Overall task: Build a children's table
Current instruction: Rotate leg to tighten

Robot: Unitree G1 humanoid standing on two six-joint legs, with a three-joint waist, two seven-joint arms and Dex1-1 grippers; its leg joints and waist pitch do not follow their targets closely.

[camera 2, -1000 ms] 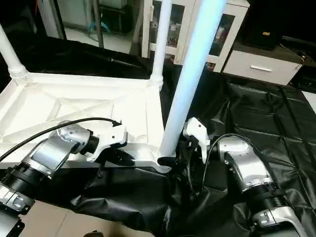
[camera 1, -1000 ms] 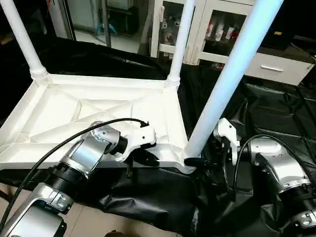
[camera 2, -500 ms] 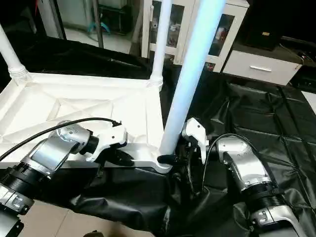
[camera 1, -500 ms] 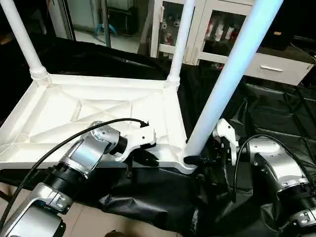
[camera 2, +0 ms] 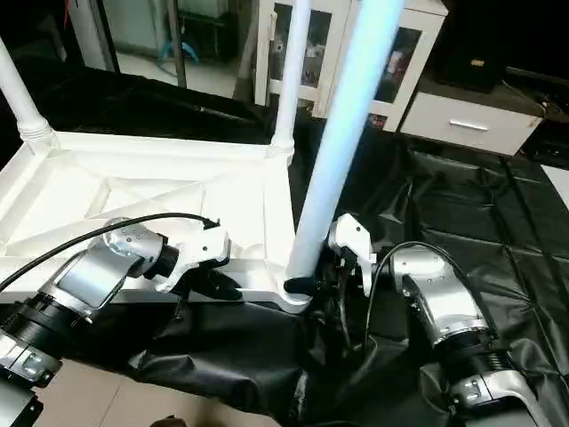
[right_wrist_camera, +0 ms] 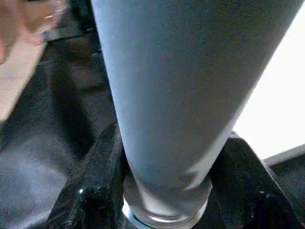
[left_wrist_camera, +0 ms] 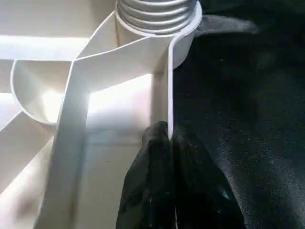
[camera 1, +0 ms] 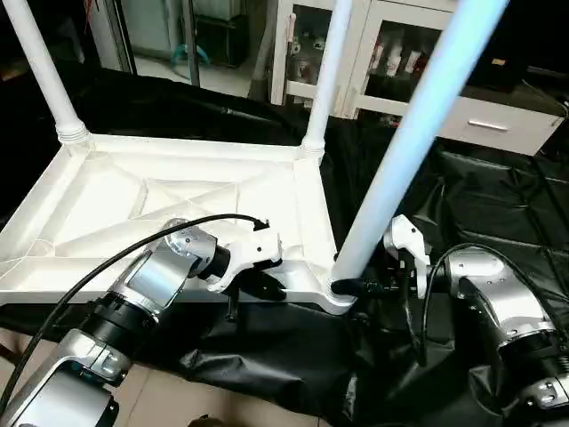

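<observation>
Left claw (left_wrist_camera: 167, 143) pinches the top's (camera 1: 178, 191) rim; right claw (right_wrist_camera: 167, 157) hugs the near leg (camera 1: 400, 151), which could tilt and jam its socket.

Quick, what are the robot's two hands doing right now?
Left gripper: shut on the tabletop's rim.
Right gripper: fingers on both sides of the leg, shut on it.

Setting: indoor lab or workroom. Worktable draped in creased black sheeting (camera 1: 498, 205). Beyond its far edge, white cabinets with glass doors (camera 1: 391, 44) holding small bottles, a white drawer unit (camera 1: 498, 124) to the right, and pale tiled floor (camera 1: 191, 71) past metal stand legs.
</observation>
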